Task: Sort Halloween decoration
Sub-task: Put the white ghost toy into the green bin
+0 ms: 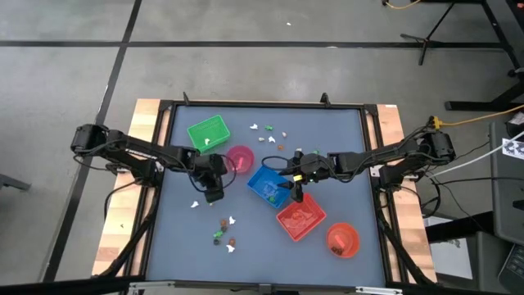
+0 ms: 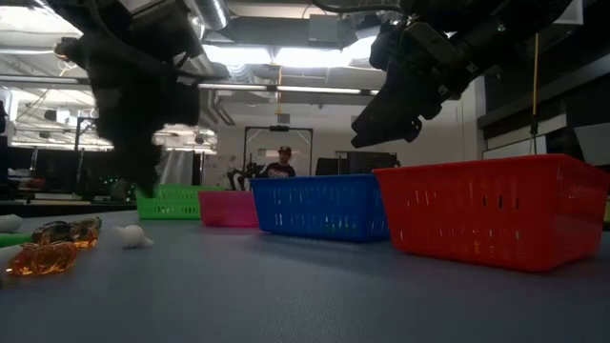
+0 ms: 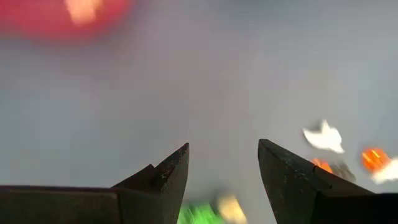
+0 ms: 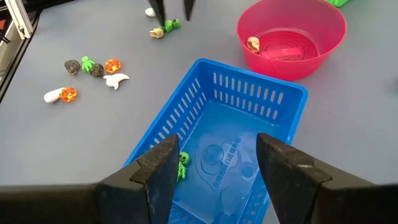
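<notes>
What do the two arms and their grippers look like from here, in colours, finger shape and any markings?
Both arms are dark, jointed links with black cabling along them. The left gripper has two dark, wedge-shaped fingers tapering to points. The right gripper has the same dark, angular fingers. A yellow mark shows near the right wrist in the high view.

Colours on the grey-blue tabletop [image 1: 344, 147]

Green tray [image 1: 207, 133]; pink bowl [image 4: 292, 37]; blue slatted tray [image 4: 217, 130], green trinket [image 4: 182, 165] inside; red tray [image 1: 300, 218]; orange bowl [image 1: 342, 240]. Loose trinkets [image 4: 93, 71]: white, green, orange, dark grey. Both tools black: left tool [image 3: 224, 171], right tool [image 4: 217, 168].
</notes>
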Action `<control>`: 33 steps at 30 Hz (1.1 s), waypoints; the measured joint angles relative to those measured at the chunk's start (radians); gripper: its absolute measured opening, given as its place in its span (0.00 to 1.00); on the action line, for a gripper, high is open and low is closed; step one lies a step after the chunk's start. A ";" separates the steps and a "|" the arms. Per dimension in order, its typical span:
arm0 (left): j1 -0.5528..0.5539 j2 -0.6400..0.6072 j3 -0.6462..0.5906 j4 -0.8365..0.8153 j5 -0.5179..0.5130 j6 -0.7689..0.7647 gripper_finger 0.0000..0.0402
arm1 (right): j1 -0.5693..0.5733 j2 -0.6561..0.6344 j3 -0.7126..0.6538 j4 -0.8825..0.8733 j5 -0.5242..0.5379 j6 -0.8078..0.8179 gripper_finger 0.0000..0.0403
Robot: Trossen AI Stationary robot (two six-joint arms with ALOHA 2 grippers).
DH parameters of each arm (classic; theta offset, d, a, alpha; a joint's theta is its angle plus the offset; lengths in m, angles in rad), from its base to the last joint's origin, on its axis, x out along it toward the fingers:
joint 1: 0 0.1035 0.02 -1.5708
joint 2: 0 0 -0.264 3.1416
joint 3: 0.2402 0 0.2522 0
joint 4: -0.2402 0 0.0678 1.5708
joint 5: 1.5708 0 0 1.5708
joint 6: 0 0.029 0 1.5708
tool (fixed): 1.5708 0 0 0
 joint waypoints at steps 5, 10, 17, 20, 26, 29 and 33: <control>-0.011 0.000 0.000 -0.109 0.144 -0.120 0.44 | 0.000 0.000 0.000 0.003 0.000 0.000 0.53; -0.040 0.000 0.000 -0.197 0.173 -0.152 0.44 | 0.000 0.000 0.000 0.003 0.000 0.000 0.53; -0.118 0.000 0.000 -0.240 0.154 -0.245 0.44 | 0.000 0.000 0.000 0.003 0.000 0.000 0.53; -0.153 0.000 0.000 -0.240 0.122 -0.259 0.44 | 0.000 0.000 0.000 0.003 0.000 0.000 0.53; -0.214 0.000 0.000 -0.240 0.038 -0.282 0.44 | 0.000 0.000 0.000 0.002 0.000 0.000 0.53; -0.238 0.000 -0.001 -0.240 0.014 -0.282 0.44 | 0.000 0.000 0.000 0.002 0.000 0.000 0.53; -0.268 0.000 -0.001 -0.283 -0.024 -0.283 0.44 | 0.000 0.000 0.000 0.003 0.000 0.000 0.53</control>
